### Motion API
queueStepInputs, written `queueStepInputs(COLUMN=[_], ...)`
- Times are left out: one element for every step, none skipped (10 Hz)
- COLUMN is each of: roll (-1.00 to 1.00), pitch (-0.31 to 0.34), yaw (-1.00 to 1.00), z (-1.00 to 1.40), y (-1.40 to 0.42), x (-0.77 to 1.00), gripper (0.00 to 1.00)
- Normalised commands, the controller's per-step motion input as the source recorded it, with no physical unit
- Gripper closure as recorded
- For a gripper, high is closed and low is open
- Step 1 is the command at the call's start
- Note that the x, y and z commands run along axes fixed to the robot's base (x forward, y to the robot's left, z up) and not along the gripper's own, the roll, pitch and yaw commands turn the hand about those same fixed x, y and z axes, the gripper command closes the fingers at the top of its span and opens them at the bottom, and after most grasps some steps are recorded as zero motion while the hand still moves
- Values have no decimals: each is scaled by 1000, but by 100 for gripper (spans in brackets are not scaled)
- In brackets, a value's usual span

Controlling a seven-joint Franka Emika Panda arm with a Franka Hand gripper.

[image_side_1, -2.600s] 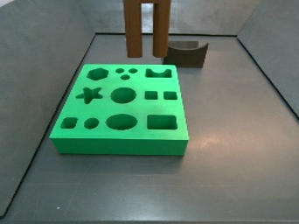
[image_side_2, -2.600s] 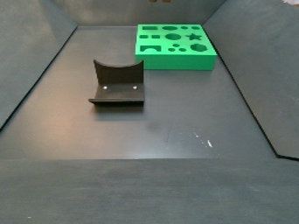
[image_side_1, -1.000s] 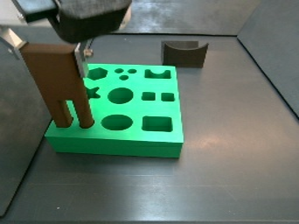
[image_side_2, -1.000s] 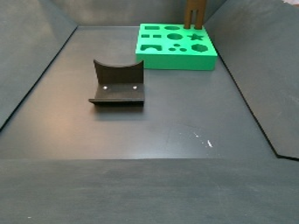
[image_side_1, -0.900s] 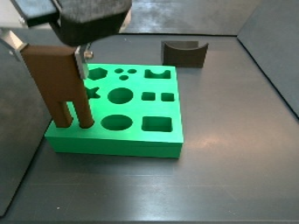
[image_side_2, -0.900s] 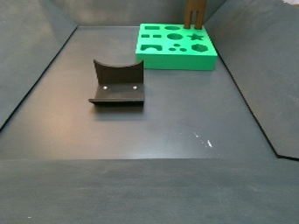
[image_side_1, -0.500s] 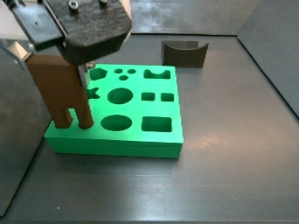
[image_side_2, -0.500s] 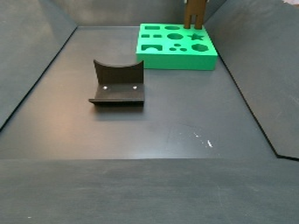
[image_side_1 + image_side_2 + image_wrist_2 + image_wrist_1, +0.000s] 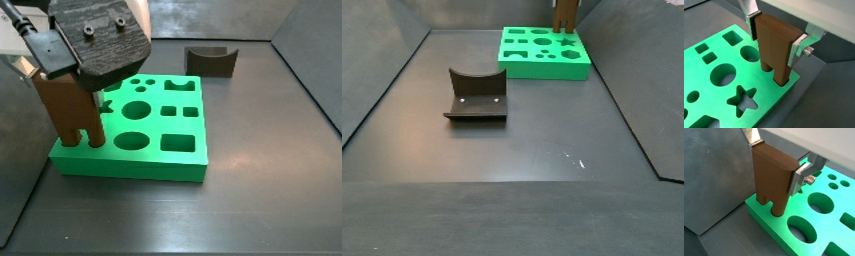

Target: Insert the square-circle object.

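Nearest in a side view, the green board [image 9: 158, 125] lies flat on the dark grey worktop [image 9: 267, 185]. It looks like a matte slab cut with crisp sockets: star, hexagon, circles and squares.

At its near corner the pincer [image 9: 777, 160] hangs over the board, clamped on the square-circle object [image 9: 772, 178]. This is a tall brown slab, smooth and matte, whose lower end splits into two prongs. The flat silver fingers [image 9: 803, 173] press its two narrow sides near the top, probably so that the prongs stay free and upright for entry. In both wrist views the prong tips meet the board at the corner sockets. How deep they sit cannot be told.

Farthest back, well apart from the board, stands the fixture [image 9: 211, 62], a dark bracket with a curved top edge, empty and clear of the work.
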Motion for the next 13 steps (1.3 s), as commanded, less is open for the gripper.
queueStepInputs(roll=[0,0,0,0,60,44,147,341,400,481,239,-47,-176], pitch=[6,0,0,-71,-214,-233,-249,-144,-143,-76,0,10,0], yaw=[0,0,0,0,0,0,0,23,63,191,134,23,3], z=[-249,-414,-591,-771,-820,-789,-694,-566,-443,-337,-663,-509,-457], y=[-23,-20,-26,-37,-140,-166,-131,-183,-134,-140,0,109,194], x=[57,54,177,160,31,43,0,0,0,0,26,49,20], gripper=[100,100,100,100,100,100,100,100,100,100,100,100,100])
